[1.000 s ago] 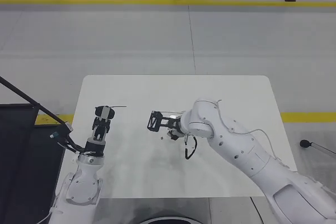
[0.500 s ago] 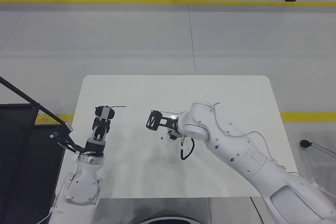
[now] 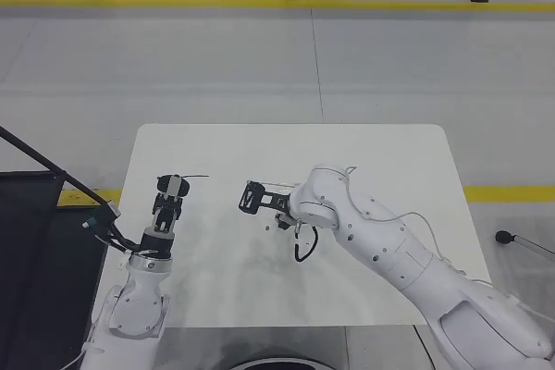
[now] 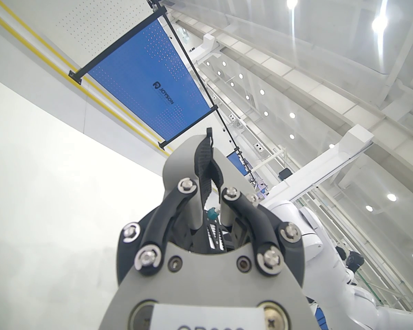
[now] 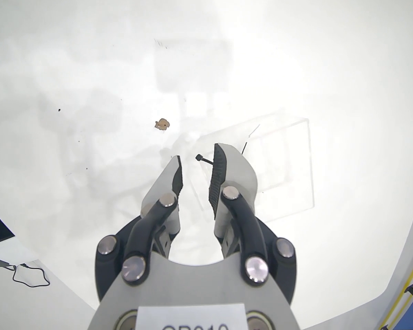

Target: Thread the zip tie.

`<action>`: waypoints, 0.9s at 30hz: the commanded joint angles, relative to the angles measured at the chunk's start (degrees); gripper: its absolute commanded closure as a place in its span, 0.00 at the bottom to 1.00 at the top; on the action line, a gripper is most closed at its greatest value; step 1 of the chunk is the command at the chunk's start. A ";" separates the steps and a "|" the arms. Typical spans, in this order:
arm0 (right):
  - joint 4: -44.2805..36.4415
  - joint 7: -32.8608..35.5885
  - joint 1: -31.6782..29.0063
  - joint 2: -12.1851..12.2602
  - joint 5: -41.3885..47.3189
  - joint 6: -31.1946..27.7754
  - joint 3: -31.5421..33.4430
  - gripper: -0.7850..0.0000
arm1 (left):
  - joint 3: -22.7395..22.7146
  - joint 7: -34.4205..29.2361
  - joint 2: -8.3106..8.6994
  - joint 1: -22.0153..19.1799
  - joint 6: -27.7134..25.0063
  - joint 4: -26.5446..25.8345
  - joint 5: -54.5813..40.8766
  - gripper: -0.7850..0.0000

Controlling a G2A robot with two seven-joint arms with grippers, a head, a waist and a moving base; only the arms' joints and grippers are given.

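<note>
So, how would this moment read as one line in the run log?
left gripper: shut on zip tie, tail free | right gripper: fingers open, over table | threading: not yet done

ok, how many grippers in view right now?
2. The left gripper is over the left side of the table, shut on the zip tie. The right gripper is near the middle, open.

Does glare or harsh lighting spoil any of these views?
Right wrist view: glare washes out the table, leaving the clear box faint; the open right end effector reads plainly. Left wrist view: ceiling lamps flare. Top view: even light; the zip tie shows as a thin line.
</note>
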 commanded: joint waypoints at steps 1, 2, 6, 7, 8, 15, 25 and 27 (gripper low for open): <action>0.48 -0.11 0.15 -0.21 0.04 -0.06 -0.01 0.73 | 0.00 0.00 0.00 0.00 0.00 0.00 0.00 1.00; 0.67 -0.09 0.21 -0.32 0.11 -0.13 0.00 0.73 | 0.00 0.00 0.00 0.00 0.00 0.00 0.00 1.00; 1.36 -0.08 0.36 -0.69 0.06 -0.29 -0.03 0.75 | 0.00 0.00 0.00 0.00 0.00 0.00 0.00 1.00; 1.53 -0.01 0.42 -0.77 0.03 -0.30 -0.03 0.75 | 0.00 0.00 0.00 0.00 0.00 0.00 0.00 1.00; 1.66 -0.02 0.45 -0.86 0.04 -0.26 0.00 0.75 | 0.00 0.00 0.00 0.00 0.00 0.00 0.00 1.00; 2.41 0.13 0.61 -1.40 -0.35 -0.47 0.01 0.76 | 0.00 0.00 0.00 0.00 0.00 0.00 0.00 1.00; 3.37 0.29 0.75 -2.09 -0.67 -0.90 0.16 0.98 | 0.00 0.00 0.00 0.00 0.00 0.00 0.00 1.00; 3.50 0.29 0.76 -2.19 -0.75 -0.97 0.24 1.00 | 0.00 0.00 0.00 0.00 0.00 0.00 0.00 1.00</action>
